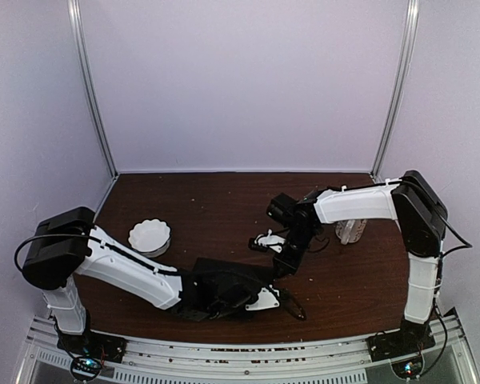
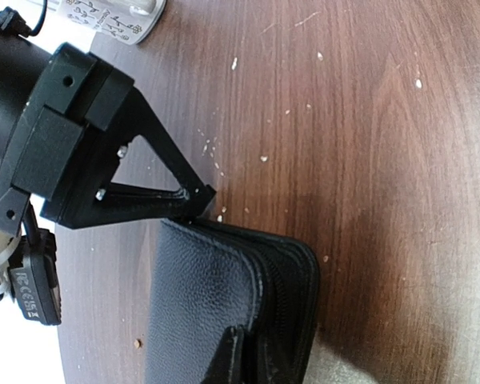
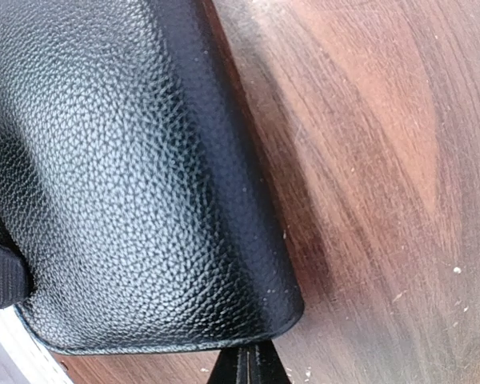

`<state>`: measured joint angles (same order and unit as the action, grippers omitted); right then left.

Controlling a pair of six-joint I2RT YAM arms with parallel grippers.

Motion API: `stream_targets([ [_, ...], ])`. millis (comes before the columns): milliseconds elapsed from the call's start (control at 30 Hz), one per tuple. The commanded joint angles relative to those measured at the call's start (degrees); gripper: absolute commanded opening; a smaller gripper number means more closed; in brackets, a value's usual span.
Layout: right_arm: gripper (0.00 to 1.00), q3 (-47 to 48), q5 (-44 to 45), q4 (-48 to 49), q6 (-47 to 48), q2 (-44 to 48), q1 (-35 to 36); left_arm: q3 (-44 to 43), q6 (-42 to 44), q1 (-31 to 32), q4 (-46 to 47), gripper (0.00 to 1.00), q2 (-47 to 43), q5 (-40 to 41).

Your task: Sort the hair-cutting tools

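Overhead view: 2 arms converge on a flat black zip case (image 1: 224, 282) lying at the near middle of the brown table (image 1: 224, 200).

Left gripper (image 2: 230, 362): fingers closed together, tips resting on the zipper side of the case. Black on black hides whether any material is pinched between them, and the frame bottom crops the fingers.

Right gripper (image 2: 196, 198): fingers clenched with nothing between them, the joined tip touching the corner of the case. In its own wrist view only the tip (image 3: 248, 366) shows at the lower edge, and grained leather fills most of the frame.

Hair-cutting tools: none can be made out in any of the 3 views. The case appears closed along the zipper edge that shows, and its contents are hidden.

A dark slender shape (image 1: 293, 309) just right of the left gripper is too small to identify.

White fluted bowl (image 1: 150, 236): left of the case, well apart from it.

Clear container (image 1: 350, 231): partly hidden behind the right forearm.
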<state>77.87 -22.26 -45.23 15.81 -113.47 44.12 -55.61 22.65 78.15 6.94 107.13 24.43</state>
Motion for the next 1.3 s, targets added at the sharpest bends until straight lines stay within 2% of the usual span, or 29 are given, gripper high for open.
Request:
stream_targets([
  [0, 0.0, -0.6, 7.4, 3.7, -1.4, -0.4, -1.5, 1.5, -0.9, 0.7, -1.0, 0.0, -2.0, -2.3],
  [67, 0.0, -1.1, 7.7, 4.0, -1.4, 0.0, -1.5, 1.5, -1.3, 0.7, -1.0, 0.0, -2.0, -1.8],
  [267, 0.09, -2.3, 8.9, 4.1, -1.4, 3.0, -1.7, 1.4, -3.5, 0.7, -0.8, 0.0, -2.8, 1.1],
  [367, 0.26, -3.4, 9.5, 3.5, -0.4, 6.2, -1.9, 1.1, -4.9, 0.7, -1.8, 0.13, -3.9, 3.6],
  [533, 0.37, -8.3, 9.5, 3.5, 3.4, 16.1, -2.6, 0.0, -8.5, 0.7, -8.5, 0.26, -9.3, 5.5],
  [633, 0.42, -12.0, 10.3, 4.1, 6.0, 24.4, -3.4, 1.0, -11.0, 0.7, -12.5, 0.41, -15.4, 6.8],
  [667, 0.43, -13.0, 10.6, 4.3, 6.7, 26.7, -3.7, 1.5, -11.7, 0.7, -13.3, 0.49, -17.4, 7.8],
  [767, 0.45, -15.4, 11.2, 5.1, 9.0, 34.3, -4.8, 2.1, -13.8, 0.1, -16.9, 0.82, -23.0, 11.6],
  [800, 0.46, -16.2, 11.5, 5.4, 9.6, 37.1, -5.3, 2.0, -14.7, -0.3, -18.5, 0.97, -24.4, 12.6],
  [1000, 0.59, -20.5, 16.1, 12.3, 7.5, 51.5, -10.4, 0.5, -23.9, -8.5, -28.1, 0.98, -34.8, 16.8],
  [1033, 0.65, -21.0, 15.8, 13.8, 6.3, 53.6, -13.0, -0.4, -26.7, -12.8, -30.7, 0.98, -36.6, 16.1],
  [1067, 0.75, -21.5, 15.7, 14.8, 4.6, 55.6, -14.3, -1.9, -29.7, -16.6, -34.5, 0.98, -37.9, 15.0],
  [1100, 0.93, -22.1, 16.0, 16.3, 2.3, 57.4, -16.6, -3.3, -31.1, -20.4, -37.7, 0.98, -39.3, 12.4],
  [1133, 0.99, -22.6, 15.4, 18.1, 0.2, 59.1, -19.8, -4.1, -31.6, -23.3, -39.5, 0.98, -40.7, 11.0],
  [1200, 1.0, -23.9, 14.6, 21.5, -3.2, 62.1, -23.7, -4.0, -30.4, -25.8, -39.8, 0.98, -44.6, 14.4],
  [1267, 1.0, -25.8, 20.2, 25.9, -7.4, 64.1, -24.8, -1.9, -26.8, -27.1, -36.8, 0.98, -49.1, 18.4],
])
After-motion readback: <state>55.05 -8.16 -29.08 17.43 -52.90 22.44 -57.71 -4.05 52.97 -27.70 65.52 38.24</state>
